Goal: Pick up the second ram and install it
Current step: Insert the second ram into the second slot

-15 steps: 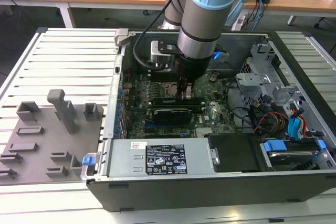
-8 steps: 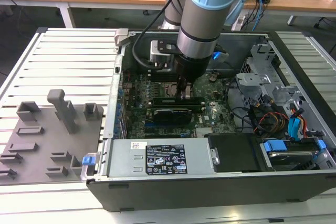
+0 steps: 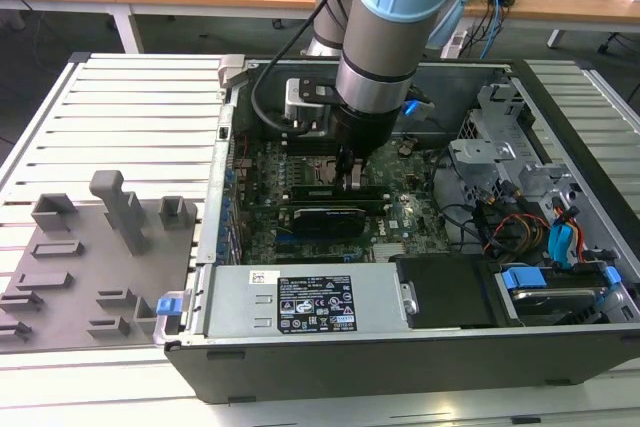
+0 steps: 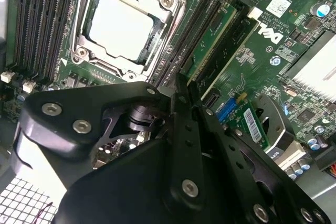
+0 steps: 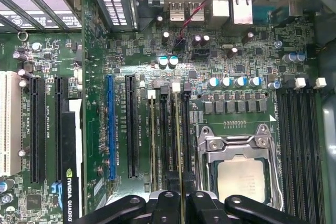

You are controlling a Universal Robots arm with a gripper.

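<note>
Robot arm reaches down into an open PC case point(image 3: 400, 347) lying on a slatted surface point(image 3: 130, 117). The hand point(image 3: 352, 179) sits low over the motherboard point(image 5: 231, 66), beside the square metal processor point(image 5: 241, 178). In the first wrist view its fingertips point(image 5: 167, 199) are nearly closed around the thin edge of the second ram point(image 5: 182, 145), a green stick standing upright in a black slot w/ white end clips. Another stick point(image 4: 212, 38) is seated in a neighbouring slot. Grey tray blocks point(image 3: 110, 237) sit well apart at the exterior view's left.
</note>
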